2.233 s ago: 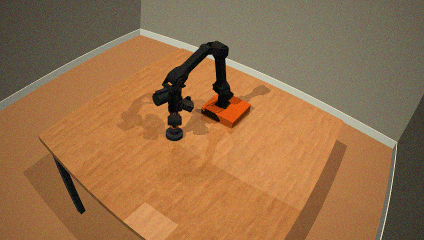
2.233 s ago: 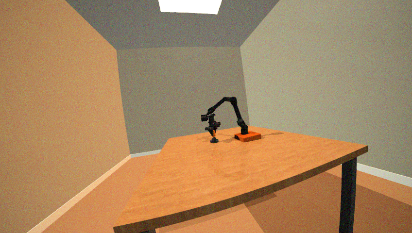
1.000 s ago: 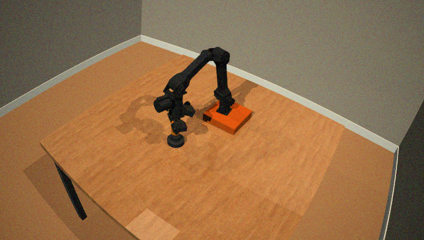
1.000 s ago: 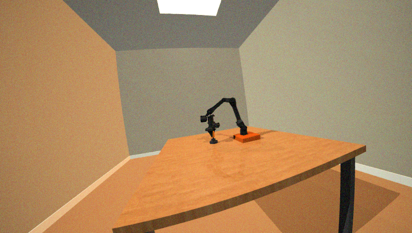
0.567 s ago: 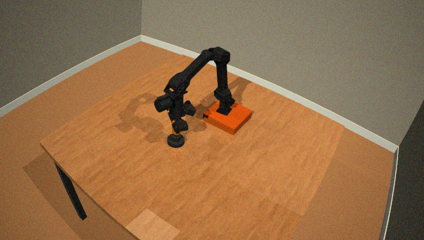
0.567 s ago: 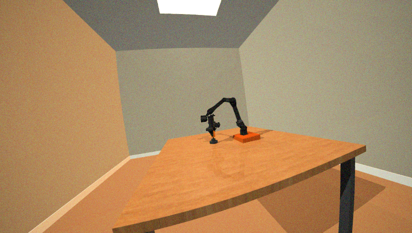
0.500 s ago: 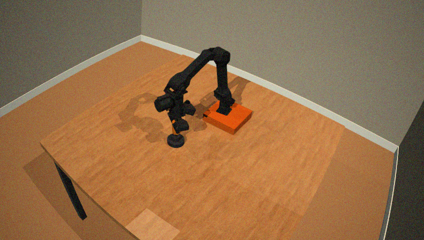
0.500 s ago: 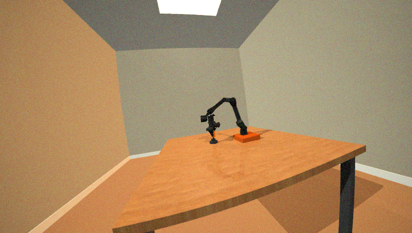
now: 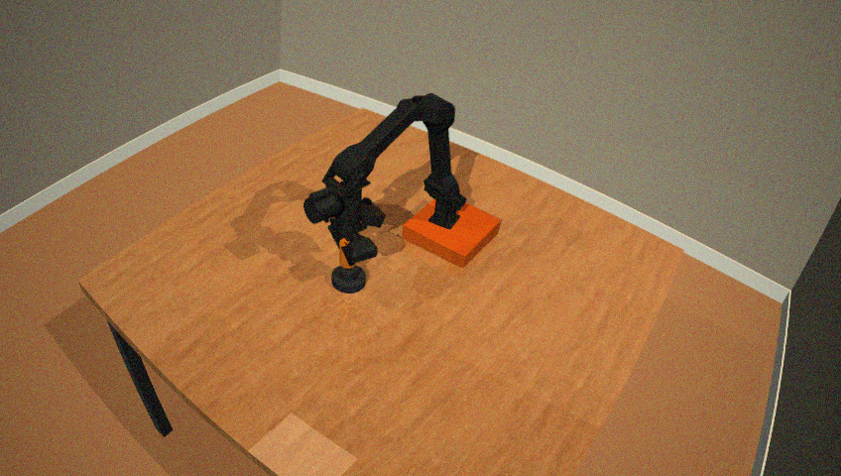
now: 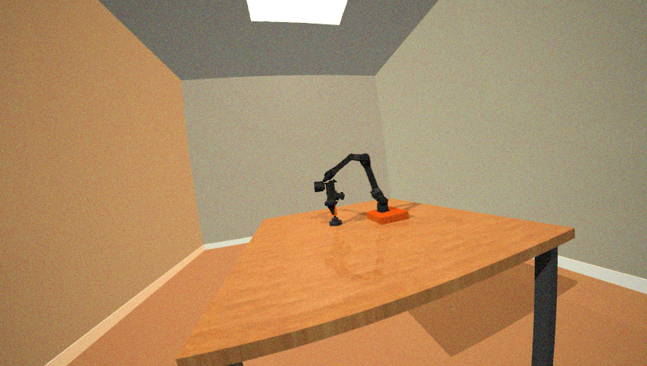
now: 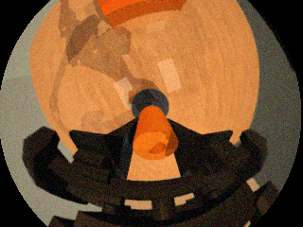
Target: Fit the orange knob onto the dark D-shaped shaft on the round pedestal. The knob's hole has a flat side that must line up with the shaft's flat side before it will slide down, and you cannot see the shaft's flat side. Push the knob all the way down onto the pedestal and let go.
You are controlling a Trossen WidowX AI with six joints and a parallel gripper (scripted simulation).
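I had the black two-fingered end effector (image 9: 349, 252) (image 10: 333, 210) (image 11: 151, 120) pointing downward over the bench (image 9: 442, 353) (image 10: 363, 254) (image 11: 213, 85), and its fingers were pinching the tall orange knob (image 9: 343, 258) (image 10: 335, 211) (image 11: 151, 123). The knob was between the fingers and looked about upright. Directly below the end effector was the round dark pedestal (image 9: 348, 284) (image 10: 335, 223) (image 11: 150, 97), very near to the knob's lower end. I could not tell if the knob was only touching the shaft's top or was already a little over it; in my judgement it was not fully down. Off to one side of the end effector, well apart, lay the orange block (image 9: 464, 250) (image 10: 394, 215) (image 11: 147, 13) under the arm's foot.

The main danger, I judged, was the angle. The shaft's flat side was hidden from me, so if I pressed while the two flats did not agree, the knob could jam, or it could slip upward or tilt inside the grip. A small sideways error could make its rim catch on the shaft. Turning under too much pressure could twist the fingers around the knob, and I would then lose my reference for its angle. Letting go too early could leave it perched high, or make it fall.
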